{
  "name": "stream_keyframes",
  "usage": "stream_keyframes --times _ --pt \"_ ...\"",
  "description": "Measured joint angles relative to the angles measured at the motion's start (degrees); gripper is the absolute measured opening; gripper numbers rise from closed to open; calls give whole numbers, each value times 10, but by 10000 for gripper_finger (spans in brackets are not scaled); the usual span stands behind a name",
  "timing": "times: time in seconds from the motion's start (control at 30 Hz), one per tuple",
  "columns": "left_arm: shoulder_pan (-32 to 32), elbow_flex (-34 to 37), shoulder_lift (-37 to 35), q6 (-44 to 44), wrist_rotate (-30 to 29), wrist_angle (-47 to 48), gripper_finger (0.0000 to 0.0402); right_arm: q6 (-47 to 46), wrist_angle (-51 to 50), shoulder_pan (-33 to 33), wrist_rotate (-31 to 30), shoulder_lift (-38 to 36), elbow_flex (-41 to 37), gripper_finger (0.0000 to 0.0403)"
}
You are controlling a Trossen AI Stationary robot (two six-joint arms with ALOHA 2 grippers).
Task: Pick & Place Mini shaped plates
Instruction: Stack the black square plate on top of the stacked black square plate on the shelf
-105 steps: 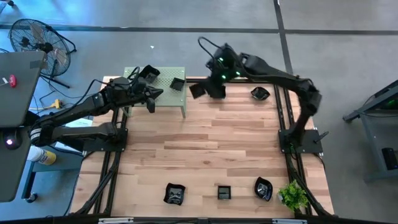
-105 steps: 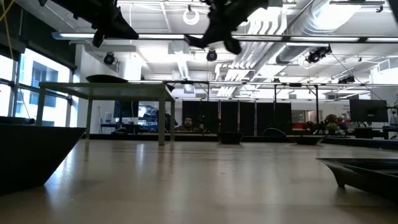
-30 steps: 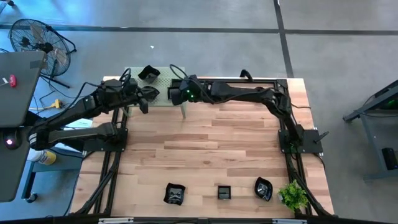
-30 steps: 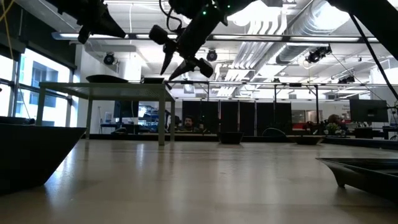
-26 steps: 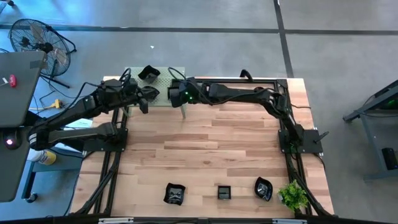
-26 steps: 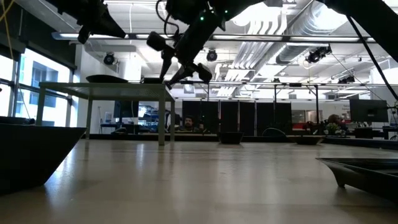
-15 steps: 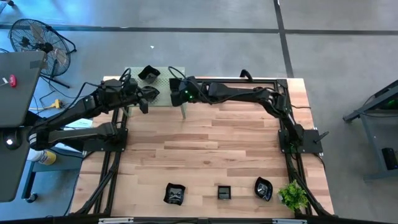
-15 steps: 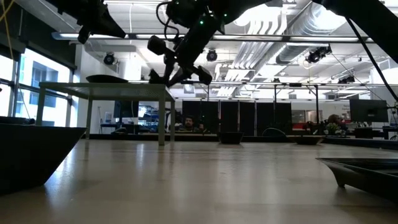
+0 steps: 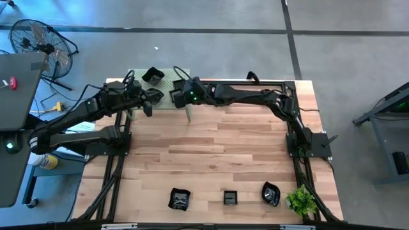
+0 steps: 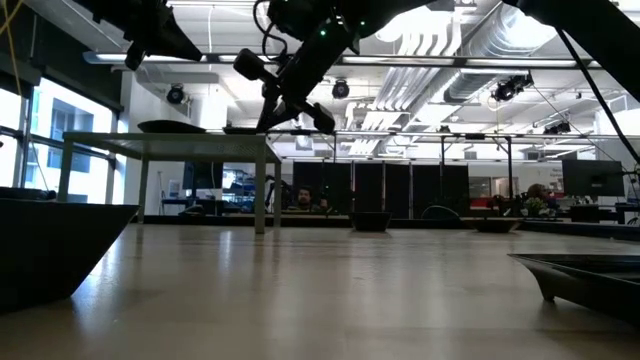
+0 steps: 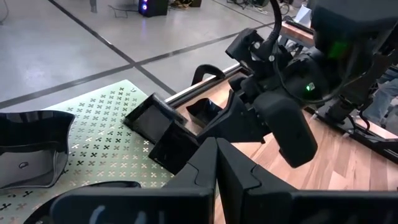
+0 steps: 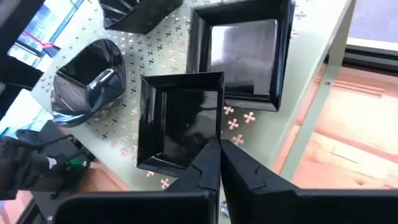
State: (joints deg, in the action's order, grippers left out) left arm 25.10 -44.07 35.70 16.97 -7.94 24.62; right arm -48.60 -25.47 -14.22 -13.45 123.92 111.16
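Right gripper (image 12: 217, 163) is pinched on the rim of a square mini plate (image 12: 180, 118) resting on the green perforated stand (image 12: 261, 134), so any lift should go straight up, clear of neighbouring plates.

**A workshop hall around a wooden table**

The floor (image 9: 192, 16) is smooth grey concrete crossed by dark seams. A black standing fan (image 9: 35, 38) sits by the wooden table's (image 9: 211, 153) far left corner, next to a grey desk (image 9: 16, 121). Seen from table height, white ducts and pipes (image 10: 480, 40) run under a bright ceiling, tall windows (image 10: 40, 140) let in daylight at the left, and dark partitions (image 10: 400, 190) line the back.
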Motion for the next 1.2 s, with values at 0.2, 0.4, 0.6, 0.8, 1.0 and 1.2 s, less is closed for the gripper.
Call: stream_keyframes --times 0.2,0.4,0.6,0.8,1.0,1.2 --pt "0 0 0 0 0 0 0 11 -4 0 4 -2 27 1" --pt "0 0 0 0 0 0 1 -1 -8 -5 1 -2 62 0" --pt "0 0 0 0 0 0 0 -11 -34 -47 33 -3 73 0" --pt "0 0 0 0 0 0 0 -6 -59 -82 81 -1 73 0" --pt "0 0 0 0 0 0 0 -8 -59 -90 126 -1 73 0" --pt "0 0 0 0 0 0 0 -16 -60 -90 130 -1 73 26"
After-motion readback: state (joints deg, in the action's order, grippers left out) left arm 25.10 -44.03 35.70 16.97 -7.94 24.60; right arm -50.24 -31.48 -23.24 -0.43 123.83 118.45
